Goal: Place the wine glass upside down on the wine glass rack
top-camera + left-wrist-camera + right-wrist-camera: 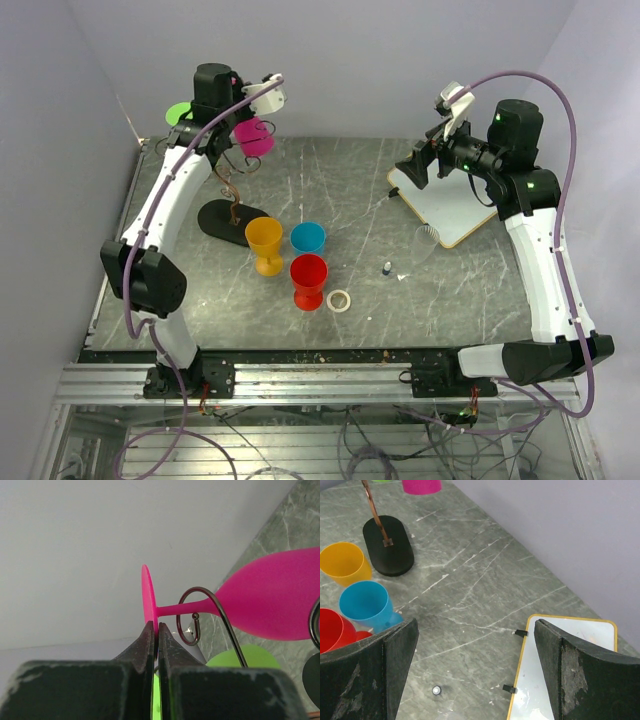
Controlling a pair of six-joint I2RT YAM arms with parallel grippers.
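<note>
Up at the back left corner we found the left gripper (158,630) with its two black fingers pressed together on the thin round foot of the smooth magenta wine glass (270,602), pinching the disc by its rim. The glass hung high over the table, bowl mouth pointing down, and its slim stem ran across a curled hook of the thin dark wire wine glass rack with the flat black oval base (222,220). We could not tell whether the stem was truly seated in that curl. To us the glass looked like moulded plastic: light, stiff, slick, and far less fragile than real glass. That narrow foot edge seemed a grip that could slip, so the stem just under the foot looked like the surer hold. The right gripper (476,640) hovered with its fingers spread wide, holding nothing. Below lay a grey, white-veined stone-look table (480,290), carrying a yellow cup (264,240), a blue cup (308,237), a red cup (309,278) and a yellow-edged white board (450,205). Plain pale walls (400,60) closed in the cell on three sides.
</note>
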